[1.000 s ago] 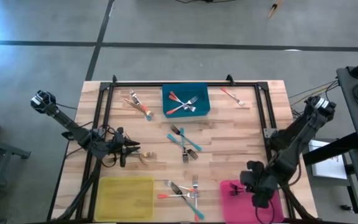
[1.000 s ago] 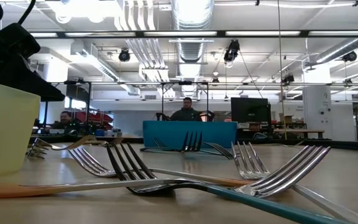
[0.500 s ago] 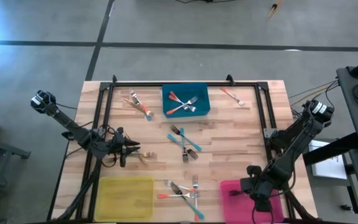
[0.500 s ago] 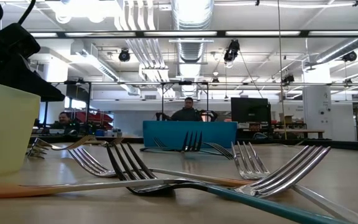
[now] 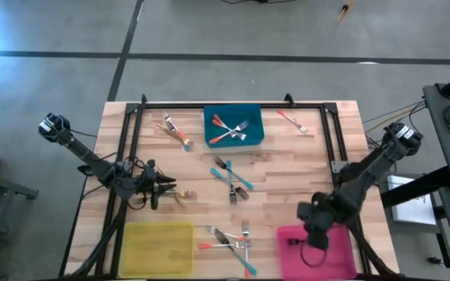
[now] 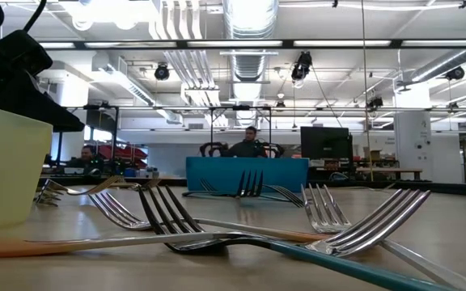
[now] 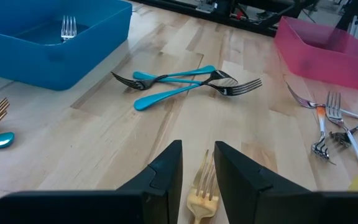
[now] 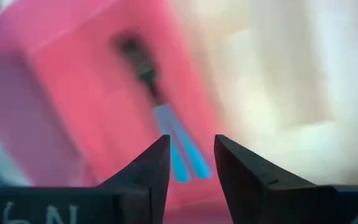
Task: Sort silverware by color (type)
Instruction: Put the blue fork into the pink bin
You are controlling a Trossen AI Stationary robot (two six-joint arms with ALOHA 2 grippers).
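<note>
My left gripper (image 5: 172,187) is at the table's left, level, part open above a gold fork (image 5: 186,196) that lies on the table. My right gripper (image 5: 311,238) hovers over the pink bin (image 5: 338,254) at the near right, open (image 8: 191,155), with nothing between its fingers. In that bin lie two teal-handled forks (image 8: 179,149), blurred in the right wrist view. More silverware lies loose on the wood: a teal pair in the middle (image 5: 230,178), a cluster at the near edge (image 5: 233,242), some at the far left (image 5: 174,131), and a red-handled one at the far right (image 5: 293,121). My left gripper is above the gold fork, with nothing between its two fingers, which come level from the table's left and point along the fork. The fork's head (image 7: 205,177) sticks out past the fingertips, tines pointing toward the table's right. Its handle is hidden under the gripper.
A blue bin (image 5: 209,115) at the far middle holds a few forks. A yellow bin (image 5: 158,248) sits at the near left. Black frame rails (image 5: 127,148) run along the table's left, far and right sides. People sit in the room beyond (image 6: 249,144).
My right gripper has shifted a little toward the table's far side while staying over the pink bin. The teal-handled forks lie in the bin below it.
</note>
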